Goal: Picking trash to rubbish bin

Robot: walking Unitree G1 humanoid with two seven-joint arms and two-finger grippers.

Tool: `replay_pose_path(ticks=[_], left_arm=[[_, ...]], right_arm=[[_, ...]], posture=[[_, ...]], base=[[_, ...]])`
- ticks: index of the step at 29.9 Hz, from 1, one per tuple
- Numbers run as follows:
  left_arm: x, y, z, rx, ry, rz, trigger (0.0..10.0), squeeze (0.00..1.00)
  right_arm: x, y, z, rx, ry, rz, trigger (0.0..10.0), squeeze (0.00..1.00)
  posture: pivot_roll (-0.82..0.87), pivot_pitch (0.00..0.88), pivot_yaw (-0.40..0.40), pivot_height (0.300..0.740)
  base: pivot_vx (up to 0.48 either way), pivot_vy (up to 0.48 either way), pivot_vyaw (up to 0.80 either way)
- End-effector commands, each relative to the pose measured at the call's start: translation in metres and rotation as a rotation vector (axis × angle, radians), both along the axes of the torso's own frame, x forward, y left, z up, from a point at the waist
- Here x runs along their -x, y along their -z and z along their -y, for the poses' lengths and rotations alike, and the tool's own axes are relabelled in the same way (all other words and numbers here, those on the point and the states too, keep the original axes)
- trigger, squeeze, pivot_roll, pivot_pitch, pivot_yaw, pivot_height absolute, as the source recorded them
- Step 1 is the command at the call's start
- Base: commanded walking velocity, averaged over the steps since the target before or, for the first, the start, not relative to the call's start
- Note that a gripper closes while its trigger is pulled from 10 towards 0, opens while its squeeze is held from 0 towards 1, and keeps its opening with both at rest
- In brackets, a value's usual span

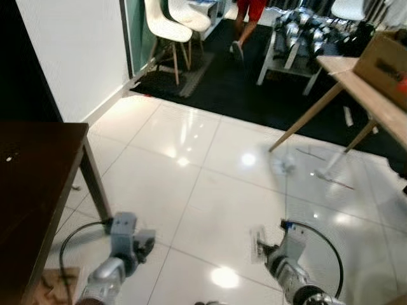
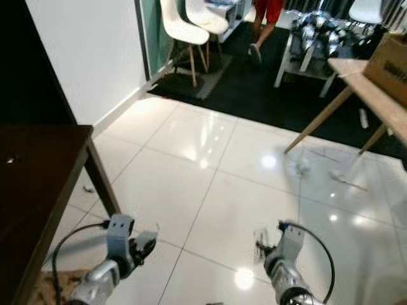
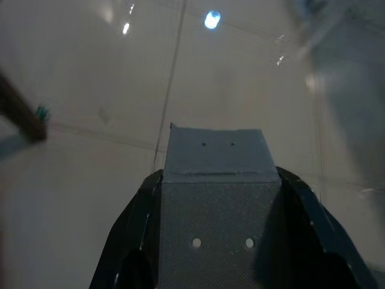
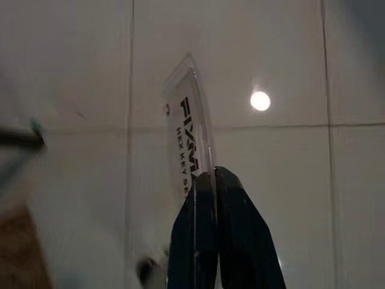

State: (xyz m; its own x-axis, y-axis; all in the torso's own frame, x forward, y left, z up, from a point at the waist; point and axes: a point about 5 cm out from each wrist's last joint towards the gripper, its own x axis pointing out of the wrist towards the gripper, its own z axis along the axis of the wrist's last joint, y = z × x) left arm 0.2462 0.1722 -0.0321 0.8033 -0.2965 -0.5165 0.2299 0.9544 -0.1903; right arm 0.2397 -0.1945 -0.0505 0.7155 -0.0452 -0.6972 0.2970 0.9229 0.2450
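Note:
My right gripper [image 4: 212, 176] is shut on a clear plastic packet [image 4: 189, 132] with black lettering, held by its lower edge over the white floor tiles. In the left eye view the packet [image 1: 257, 243] sticks out to the left of my right gripper [image 1: 267, 251]. My left gripper [image 1: 145, 243] hangs low beside the dark table's leg with a grey piece between its fingers; in the left wrist view the piece is a broad grey plate [image 3: 216, 198] over bare tiles. A crumpled white scrap [image 1: 283, 165] lies on the floor further ahead, by the light table's leg.
A dark wooden table [image 1: 38, 171] stands close on the left, and a light wooden table [image 1: 362, 95] with a cardboard box [image 1: 385, 63] on the right. White chairs [image 1: 166, 28] and a person [image 1: 247, 19] walking away are at the back on black carpet. Brown cardboard [image 1: 54, 283] lies bottom left.

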Motion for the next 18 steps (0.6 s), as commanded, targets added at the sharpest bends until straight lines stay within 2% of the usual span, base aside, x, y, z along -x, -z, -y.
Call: replay_pose_path(ticks=[1, 2, 4, 7, 8, 9, 10, 15, 18], left_arm=[[0.024, 0.02, -0.017, -0.044, -0.043, -0.131, 10.0, 0.0], [0.029, 0.022, -0.029, -0.03, -0.115, -0.152, 10.0, 0.0], [0.029, 0.022, -0.029, -0.03, -0.115, -0.152, 10.0, 0.0], [0.038, 0.021, -0.062, -0.002, -0.292, -0.157, 10.0, 0.0], [0.039, 0.018, -0.073, -0.001, -0.328, -0.136, 10.0, 0.0], [0.039, 0.018, -0.073, -0.001, -0.328, -0.136, 10.0, 0.0], [0.036, 0.011, -0.086, 0.007, -0.37, -0.093, 10.0, 0.0], [0.024, 0.002, -0.09, 0.029, -0.393, -0.035, 10.0, 0.0], [0.018, 0.001, -0.081, 0.043, -0.382, -0.037, 10.0, 0.0]], right_arm=[[0.018, 0.014, -0.012, 0.012, -0.092, -0.084, 10.0, 0.0], [0.025, 0.019, -0.018, 0.022, -0.144, -0.11, 10.0, 0.0], [0.025, 0.019, -0.018, 0.022, -0.144, -0.11, 10.0, 0.0], [0.041, 0.028, -0.027, 0.064, -0.273, -0.163, 10.0, 0.0], [0.045, 0.03, -0.028, 0.071, -0.289, -0.173, 10.0, 0.0], [0.045, 0.03, -0.028, 0.071, -0.289, -0.173, 10.0, 0.0], [0.05, 0.032, -0.027, 0.079, -0.306, -0.186, 10.0, 0.0], [0.05, 0.032, -0.024, 0.113, -0.353, -0.189, 10.0, 0.0], [0.045, 0.029, -0.019, 0.124, -0.336, -0.178, 10.0, 0.0]], posture=[[0.08, 0.08, -0.04, 0.74], [0.07, 0.082, -0.037, 0.74], [0.07, 0.082, -0.037, 0.74], [0.08, 0.088, -0.038, 0.74], [0.09, 0.091, -0.044, 0.74], [0.09, 0.091, -0.044, 0.74], [0.09, 0.094, -0.051, 0.74], [0.08, 0.082, -0.051, 0.74], [0.07, 0.061, -0.035, 0.74]], base=[[0.0, -0.446, 0.0], [0.0, -0.446, 0.0], [0.0, -0.446, 0.0], [0.0, -0.444, 0.0], [0.0, -0.439, 0.0], [0.0, -0.439, 0.0], [0.0, -0.439, 0.0], [0.0, -0.439, 0.0], [0.0, -0.435, 0.0]])
